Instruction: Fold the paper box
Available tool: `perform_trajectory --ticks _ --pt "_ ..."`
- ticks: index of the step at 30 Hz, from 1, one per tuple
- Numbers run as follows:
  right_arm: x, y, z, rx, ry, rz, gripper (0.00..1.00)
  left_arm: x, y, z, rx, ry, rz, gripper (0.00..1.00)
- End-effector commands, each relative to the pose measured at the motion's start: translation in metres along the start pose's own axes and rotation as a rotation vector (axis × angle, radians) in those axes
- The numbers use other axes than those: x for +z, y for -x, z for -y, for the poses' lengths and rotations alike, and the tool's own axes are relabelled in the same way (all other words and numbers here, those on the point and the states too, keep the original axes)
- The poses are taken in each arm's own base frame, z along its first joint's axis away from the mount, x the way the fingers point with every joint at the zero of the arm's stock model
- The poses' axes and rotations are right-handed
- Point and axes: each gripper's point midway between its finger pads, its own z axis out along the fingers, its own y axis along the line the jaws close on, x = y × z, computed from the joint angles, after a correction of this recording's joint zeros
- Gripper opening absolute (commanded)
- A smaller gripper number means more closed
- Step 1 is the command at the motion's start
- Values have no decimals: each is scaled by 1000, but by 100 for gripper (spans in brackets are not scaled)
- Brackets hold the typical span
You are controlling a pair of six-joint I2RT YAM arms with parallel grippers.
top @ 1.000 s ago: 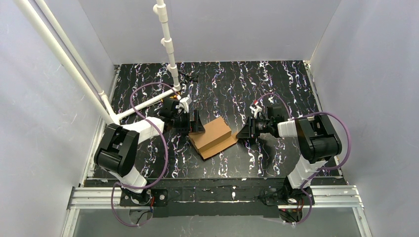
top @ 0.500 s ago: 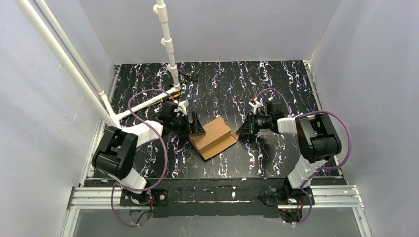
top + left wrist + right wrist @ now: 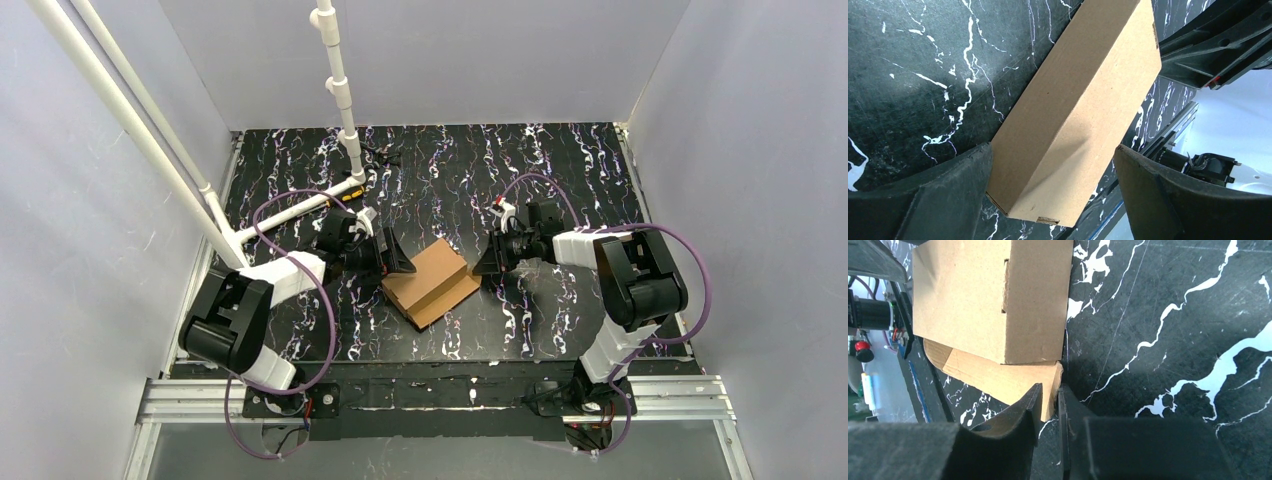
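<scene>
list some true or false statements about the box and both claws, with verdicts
1. The left claw stands wide open with one end of the paper box between its fingers. True.
2. The right claw is wide open and well clear of the box. False: its fingers are nearly closed on the corner of a flap sticking out from under the box.
3. The paper box is held up in the air. False: it lies on the black marbled table.
4. The box sits between the two claws, one at each end. True.
</scene>
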Motion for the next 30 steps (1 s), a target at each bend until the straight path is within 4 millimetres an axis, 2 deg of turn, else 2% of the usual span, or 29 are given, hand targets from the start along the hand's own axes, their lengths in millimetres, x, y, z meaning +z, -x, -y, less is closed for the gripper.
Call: perform_trajectory --ticks 1,6,14,23,30 --pt "-8 8 -8 -101 11 -6 28 -10 1 9 -5 -30 20 89" --pt "-7 -4 -7 -80 26 -38 29 -15 3 13 -1 -37 44 88" --pt "-6 -10 -8 -61 37 -44 28 -16 0 11 -8 -34 43 88" --pt "-11 3 -10 -133 8 -11 16 -16 -1 15 -5 -47 36 87" --pt "-11 14 -9 -227 -48 -14 11 -15 -4 20 -3 -62 21 89"
